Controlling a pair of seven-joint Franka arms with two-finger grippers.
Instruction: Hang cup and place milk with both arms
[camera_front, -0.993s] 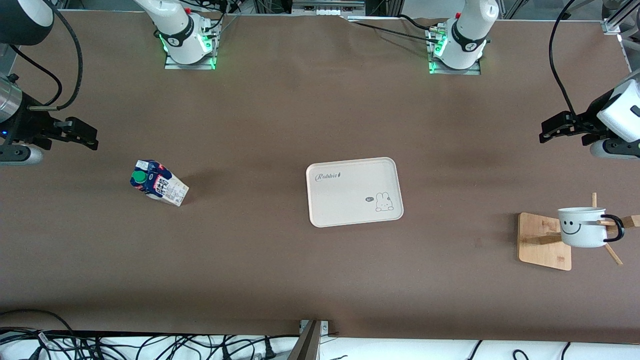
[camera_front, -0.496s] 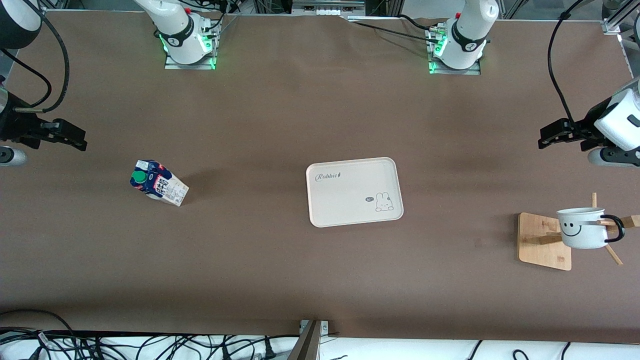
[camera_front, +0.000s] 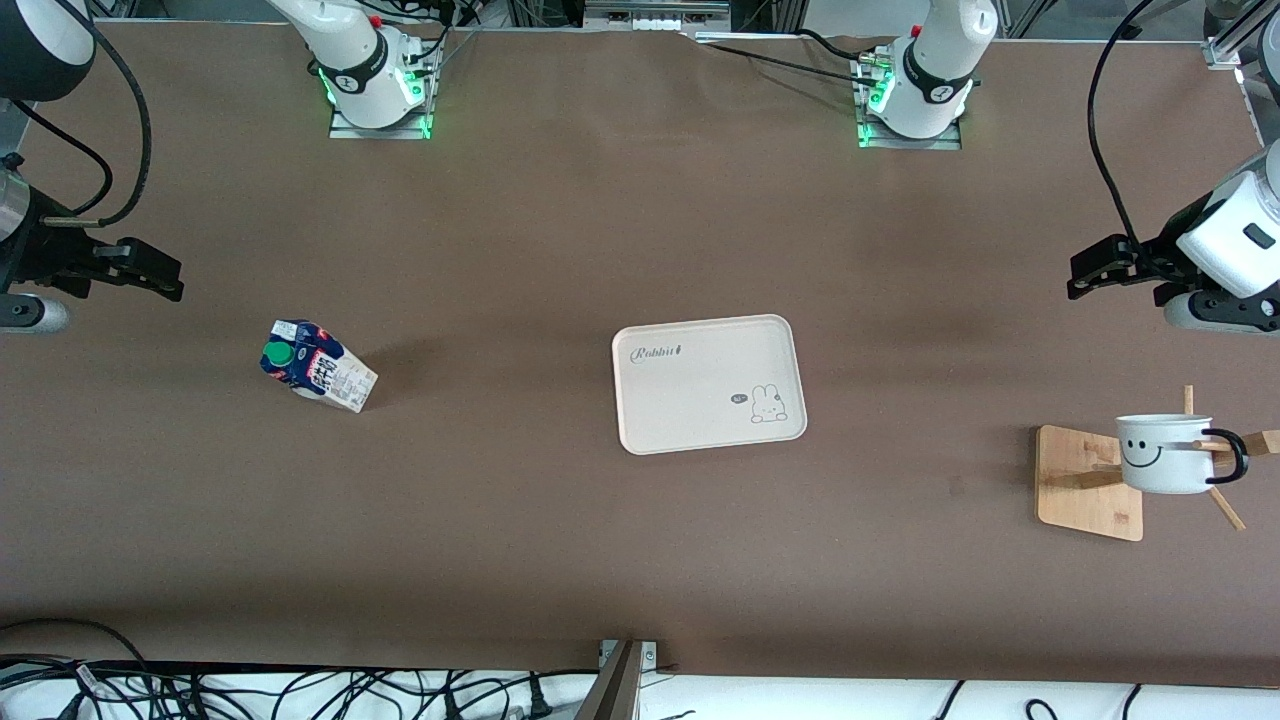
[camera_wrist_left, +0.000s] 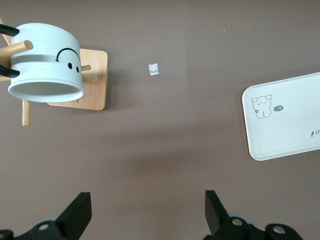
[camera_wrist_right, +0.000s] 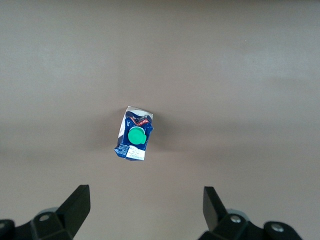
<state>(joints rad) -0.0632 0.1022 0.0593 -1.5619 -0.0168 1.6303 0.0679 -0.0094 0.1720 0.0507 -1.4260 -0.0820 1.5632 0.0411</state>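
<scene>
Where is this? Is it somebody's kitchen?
Probably not a kitchen, more likely a robot lab. Two robot arms are bolted to a big brown table, loose cables lie along its edge, and only a few practice things are set out, like the milk.

Cream rabbit-print tray (camera_front: 700, 340) mid-table; wooden peg rack (camera_front: 1085, 480) toward left arm's end; cables (camera_front: 300, 690) along table's near edge.

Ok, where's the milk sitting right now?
In the front view the milk stands on the table toward the right arm's end, well apart from the tray, with nothing gripping it.
</scene>
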